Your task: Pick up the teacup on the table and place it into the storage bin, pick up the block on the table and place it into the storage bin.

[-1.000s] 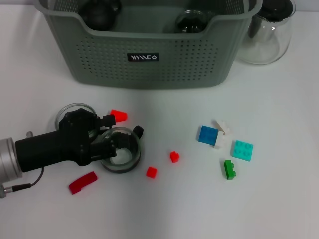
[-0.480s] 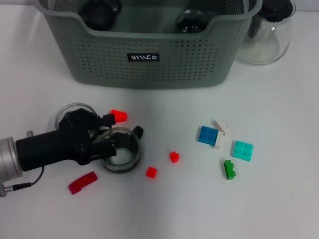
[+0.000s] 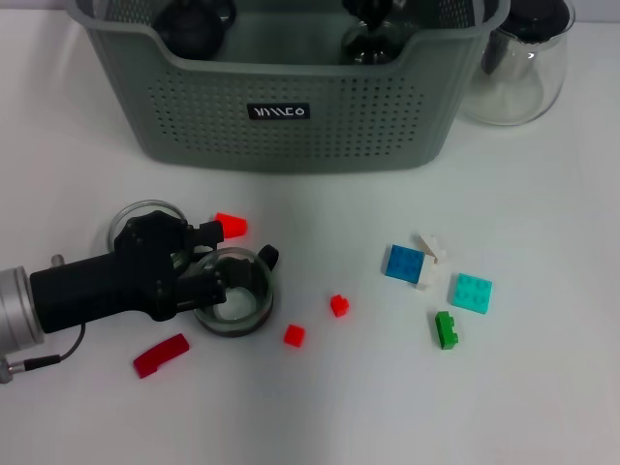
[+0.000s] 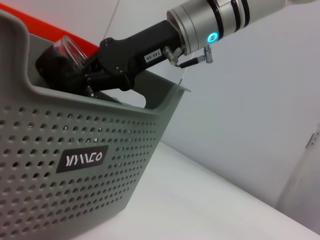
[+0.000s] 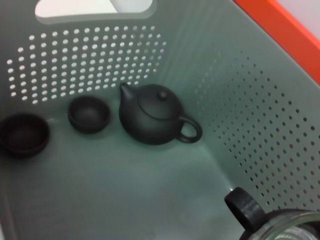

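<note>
A clear glass teacup [image 3: 235, 294] with a black handle stands on the table. My left gripper [image 3: 215, 257] lies low beside it, open, with one finger over the cup's rim and one outside it. The grey-green storage bin [image 3: 320, 145] stands at the back and also shows in the left wrist view [image 4: 75, 200]. My right gripper [image 4: 92, 75] reaches into the bin from above, shut on another glass teacup [image 4: 67, 47], which also shows in the right wrist view [image 5: 285, 225]. Small blocks lie on the table: red [image 3: 338, 305], red [image 3: 294, 335], blue [image 3: 403, 263], teal [image 3: 470, 292], green [image 3: 446, 329].
Inside the bin [image 5: 250, 100] sit a dark teapot [image 5: 152, 117] and two dark cups [image 5: 89, 114] [image 5: 24, 135]. A clear glass carafe [image 3: 518, 68] stands right of the bin. A second glass cup [image 3: 136, 215] is behind my left gripper. More red pieces [image 3: 231, 226] [image 3: 161, 355] lie near it.
The right gripper has come into the head view at the top, over the glass cup in the bin. The left gripper and its cup have not moved.
</note>
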Tool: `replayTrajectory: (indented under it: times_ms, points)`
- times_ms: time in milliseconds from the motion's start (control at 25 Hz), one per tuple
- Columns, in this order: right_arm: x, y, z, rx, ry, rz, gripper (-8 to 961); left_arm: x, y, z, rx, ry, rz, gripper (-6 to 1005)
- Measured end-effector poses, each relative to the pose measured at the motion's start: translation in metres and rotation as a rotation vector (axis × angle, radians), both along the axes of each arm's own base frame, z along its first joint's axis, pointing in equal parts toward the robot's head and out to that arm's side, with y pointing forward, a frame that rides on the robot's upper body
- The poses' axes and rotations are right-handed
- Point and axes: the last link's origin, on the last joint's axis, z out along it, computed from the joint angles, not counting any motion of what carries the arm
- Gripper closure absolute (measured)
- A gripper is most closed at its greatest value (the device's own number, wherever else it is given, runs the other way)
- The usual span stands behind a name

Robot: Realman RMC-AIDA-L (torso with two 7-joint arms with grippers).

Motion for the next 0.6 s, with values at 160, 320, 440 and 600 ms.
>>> replayTrajectory:
  times_ms: [160, 320, 440, 600]
  points:
    - [0.005, -0.002, -0.002, -0.005, -0.002, -0.012, 899, 0.000, 0.000, 0.000, 0.000, 0.003, 0.002, 285]
    - [0.009, -0.003, -0.003, -0.007, -0.005, -0.020, 900, -0.001, 0.000, -0.001, -0.001, 0.007, 0.004, 286]
    - [0.012, -0.003, -0.003, -0.007, -0.009, -0.026, 900, -0.001, 0.000, -0.001, -0.002, 0.007, 0.005, 286]
    - [0.012, -0.003, -0.003, -0.001, -0.007, -0.027, 899, -0.002, -0.001, -0.001, -0.002, 0.006, 0.007, 287]
